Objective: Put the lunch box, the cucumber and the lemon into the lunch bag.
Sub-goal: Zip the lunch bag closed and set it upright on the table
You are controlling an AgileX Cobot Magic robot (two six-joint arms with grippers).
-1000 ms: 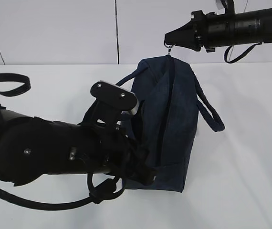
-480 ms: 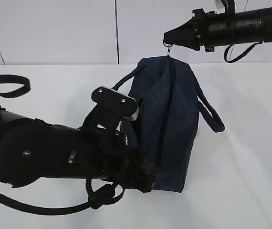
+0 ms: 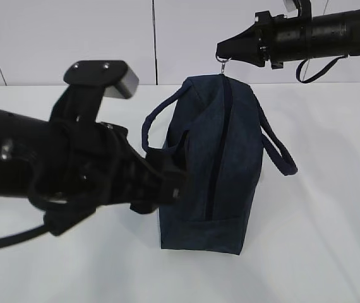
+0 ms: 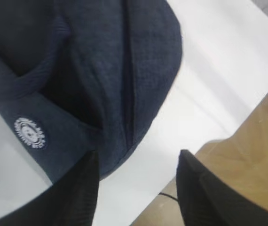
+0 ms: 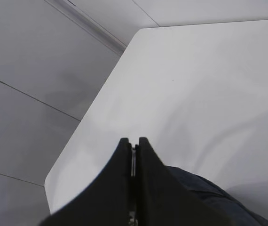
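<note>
The white bench (image 3: 331, 208) fills the scene, and its bare surface stretches broadly to the right of and in front of the lunch bag (image 3: 221, 170); in the left wrist view its edge runs diagonally, with a wooden floor (image 4: 247, 179) beyond it, and in the right wrist view a rounded far corner meets the pale wall panels (image 5: 35, 75). The left arm (image 3: 47, 170) is the bulkiest thing in the exterior view, a black mass covering the left half of the bench and reaching to the bag's left flank. The lunch bag stands upright on the bench near the middle, dark navy, its zipper line running down the side that faces the camera, one loop handle (image 3: 156, 123) bowed out to the left and the other (image 3: 278, 148) hanging to the right. The right arm (image 3: 319, 35) comes in level from the upper right, well above the bench. The left gripper (image 4: 136, 186) has its jaws standing apart with nothing between them, high up beside the bag's left flank, with the round white logo (image 4: 30, 133) close by. The right gripper (image 3: 227, 50) is pinched narrow on the metal ring pull (image 3: 222, 62) at the bag's top end, its fingers (image 5: 145, 155) pressed nearly together.
</note>
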